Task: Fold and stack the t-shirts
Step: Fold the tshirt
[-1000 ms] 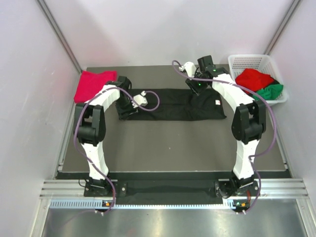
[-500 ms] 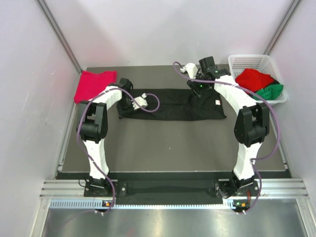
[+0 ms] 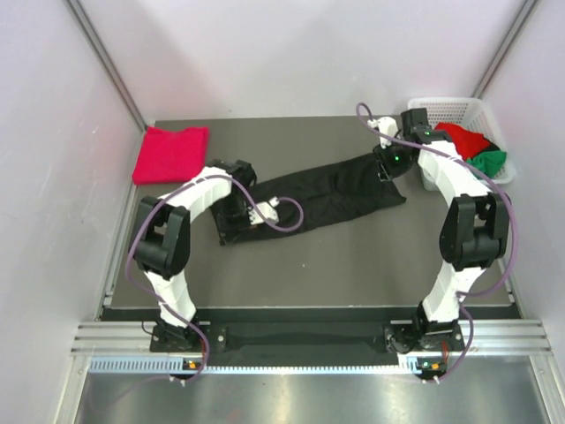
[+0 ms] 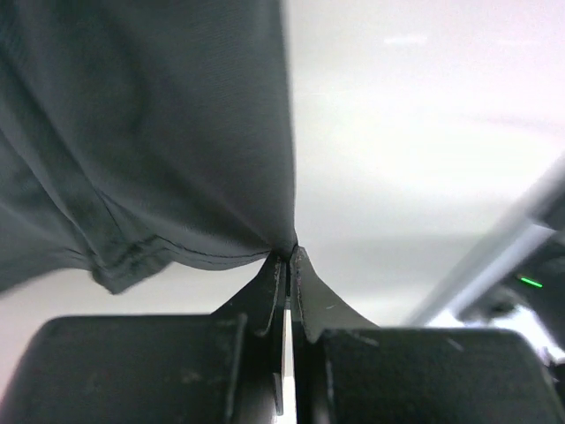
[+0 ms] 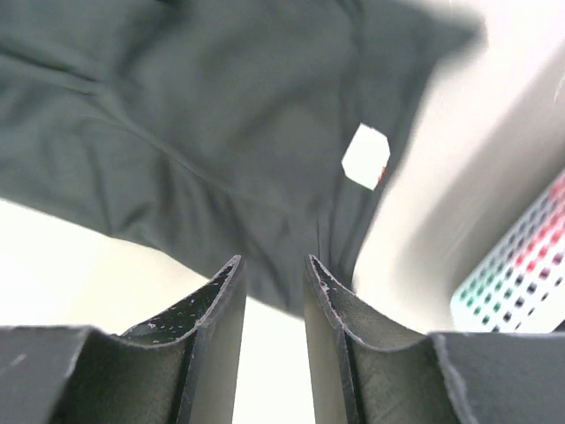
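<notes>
Fingers of the left gripper (image 4: 289,254) are pressed together on the hem of the black t-shirt (image 4: 150,132), and the cloth spreads away from the tips, ahead of them and to their left side in the wrist view. The right gripper (image 5: 274,265) has its jaws apart with a visible gap and nothing pinched there. The same shirt lies just ahead of its tips, the small white tag (image 5: 365,156) a little to their right and the white mesh basket (image 5: 521,283) further right.

Soft matt cloth is noted for the black t-shirt (image 3: 328,191); white plastic mesh for the basket (image 3: 439,109); matt dark table (image 3: 335,261).
</notes>
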Robot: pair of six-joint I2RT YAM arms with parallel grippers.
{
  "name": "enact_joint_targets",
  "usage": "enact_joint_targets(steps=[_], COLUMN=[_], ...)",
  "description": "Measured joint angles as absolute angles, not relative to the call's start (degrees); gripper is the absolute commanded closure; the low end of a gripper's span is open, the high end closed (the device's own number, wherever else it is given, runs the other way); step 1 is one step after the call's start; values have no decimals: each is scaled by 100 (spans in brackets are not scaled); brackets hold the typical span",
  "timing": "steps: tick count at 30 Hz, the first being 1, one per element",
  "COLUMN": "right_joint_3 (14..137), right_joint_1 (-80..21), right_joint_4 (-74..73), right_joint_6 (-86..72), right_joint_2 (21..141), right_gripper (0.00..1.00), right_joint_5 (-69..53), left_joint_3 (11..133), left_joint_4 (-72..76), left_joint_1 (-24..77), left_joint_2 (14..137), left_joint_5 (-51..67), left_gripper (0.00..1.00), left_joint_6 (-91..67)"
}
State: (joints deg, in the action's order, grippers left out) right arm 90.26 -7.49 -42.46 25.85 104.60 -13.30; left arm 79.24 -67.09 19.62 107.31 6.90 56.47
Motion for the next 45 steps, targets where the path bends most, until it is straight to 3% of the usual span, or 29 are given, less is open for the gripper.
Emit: enact_joint_targets(steps=[12, 20, 24, 31, 35, 41, 45], right_joint_3=[8683, 8514, 9083, 11308, 12223, 12497, 12031], right_joint_1=[-622, -626, -652, -875, -976, -1107, -1125], right_joint_4=[-4303, -4034, -4064, -4995, -5422, -5502, -5168], right_joint_6=[2416, 2132, 1994, 1828, 1776, 1778, 1789], right_joint_2=[10724, 11622, 12022, 13364, 13869, 14011, 13760], right_gripper=[68, 69, 69, 69, 75, 71, 72], right_joint_5=[-1933, -1946, -1824, -1577, -1417, -1186, -1120], left_joint_3=[7343, 7345, 7526, 8447, 9019, 9531, 9607], left_joint_4=[-7415, -7459, -7522, -7544, -7590, -7566, -7588], left_joint_1=[4051, 5260, 5533, 5736, 5771, 5826, 5874], left_joint_2=[10379, 10600, 10903, 11511, 11924, 12466, 12477], left_joint_5=[1608, 2117, 2248, 2488, 2650, 2888, 2952], left_gripper=[100, 100, 100, 100, 100, 100, 100], left_joint_6=[4346, 3854, 3802, 3662, 3579, 3494, 3454])
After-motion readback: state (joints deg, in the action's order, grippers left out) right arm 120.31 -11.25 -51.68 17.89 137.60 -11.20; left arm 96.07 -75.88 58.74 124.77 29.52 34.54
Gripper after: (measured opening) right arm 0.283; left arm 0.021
